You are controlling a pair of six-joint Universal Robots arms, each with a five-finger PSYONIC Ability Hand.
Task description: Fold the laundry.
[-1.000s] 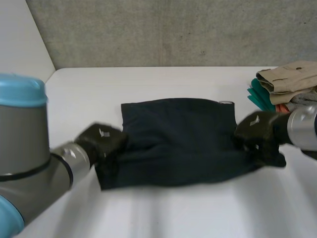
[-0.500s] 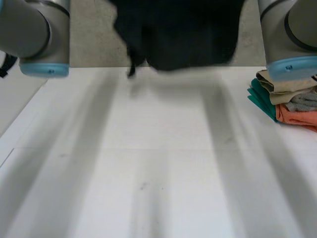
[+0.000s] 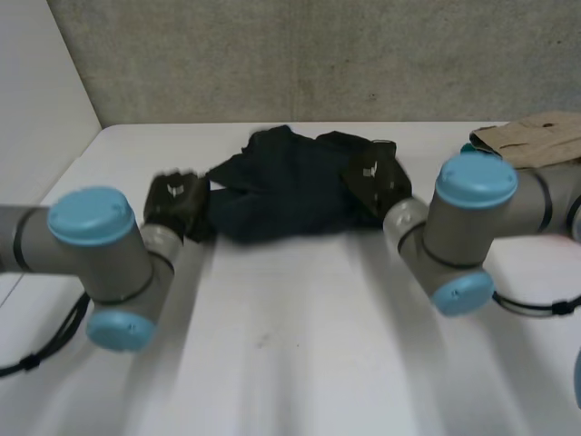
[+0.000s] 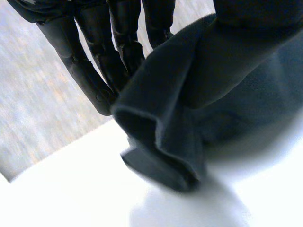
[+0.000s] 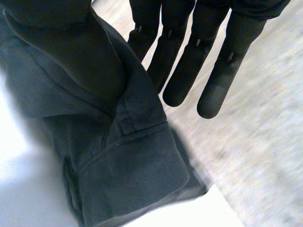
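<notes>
Since cloth wraps over each thumb, hidden: the pinch points themselves are hard to read in both wrist views.
Cloth (image 3: 286, 186): dark, bunched and rumpled, held above the table's (image 3: 290, 345) far edge, between the two hands; its ends are covered by them.
Left hand (image 3: 177, 202): on the cloth's left end; fingers (image 4: 90, 71) straight and close together, with a fold of cloth nipped between them and the thumb.
Right hand (image 3: 370, 174): on the cloth's right end; fingers (image 5: 184, 71) straight and slightly spread, with a hemmed edge caught between thumb and fingers.
Tan pile (image 3: 536, 136): far right corner, cut off by the frame edge and partly behind the right arm; lower layers can't be made out.
Change, from 1 s ago: the cloth lay spread flat mid-table, now it is crumpled and farther back.
Change, from 0.5 s ago: the cloth hung high off the table between the raised arms, now it is held low above the surface; both arms have dropped low, elbows toward the camera.
</notes>
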